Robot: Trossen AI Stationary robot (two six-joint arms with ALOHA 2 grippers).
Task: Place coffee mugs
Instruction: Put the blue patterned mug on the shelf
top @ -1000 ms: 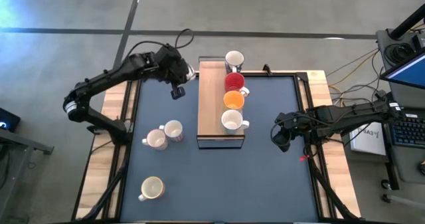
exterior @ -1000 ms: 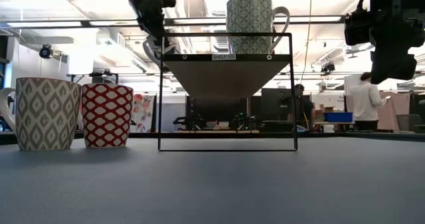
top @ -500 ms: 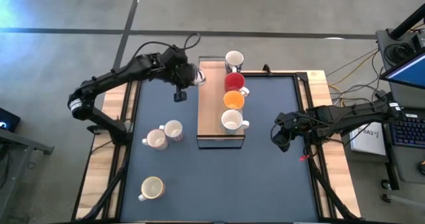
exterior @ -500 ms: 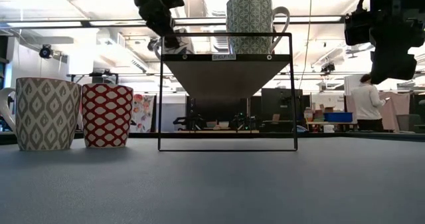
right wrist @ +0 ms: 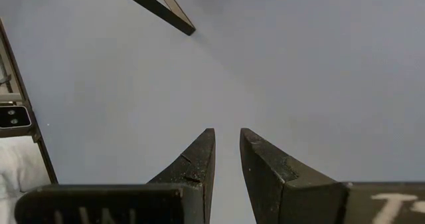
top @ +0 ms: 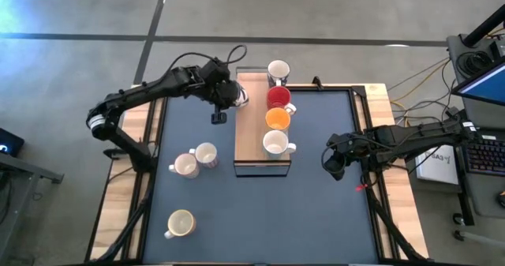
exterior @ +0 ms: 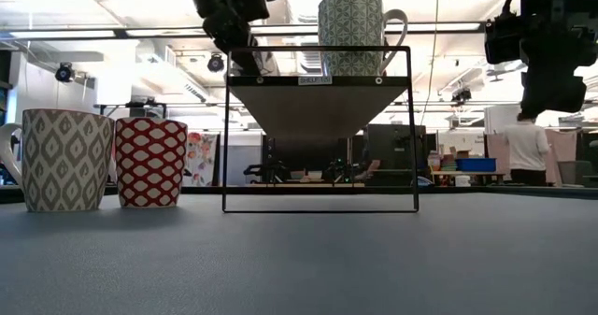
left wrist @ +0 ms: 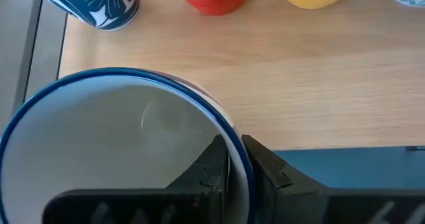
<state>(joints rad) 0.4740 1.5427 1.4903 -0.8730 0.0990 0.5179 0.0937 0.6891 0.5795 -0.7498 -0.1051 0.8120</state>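
Over the wooden shelf's (top: 251,116) left edge, the left gripper (left wrist: 234,167) is pinching a blue-rimmed mug (left wrist: 119,144) by its wall, likely to set it beside the four mugs already lined up. Right gripper (right wrist: 226,159) is waiting off right, jaws slightly apart, empty.

A wooden shelf (top: 254,124) stands on the tabletop (top: 316,211), near the middle of the far edge. Four mugs sit in a row along the shelf's right side. The far mug (top: 277,70) is at the shelf's far right corner. Next comes the second mug (top: 278,97), then the third mug (top: 277,118). The near mug (top: 274,144) is by the shelf's near right corner.

The left pincer (top: 233,95) is over the shelf's far left corner, holding a mug (left wrist: 119,151) by its rim.

Two mugs (top: 195,160) sit touching, left of the shelf. One mug (top: 181,222) sits alone near the tabletop's near left corner.

The right pincer (top: 334,165) hangs near the tabletop's right edge.
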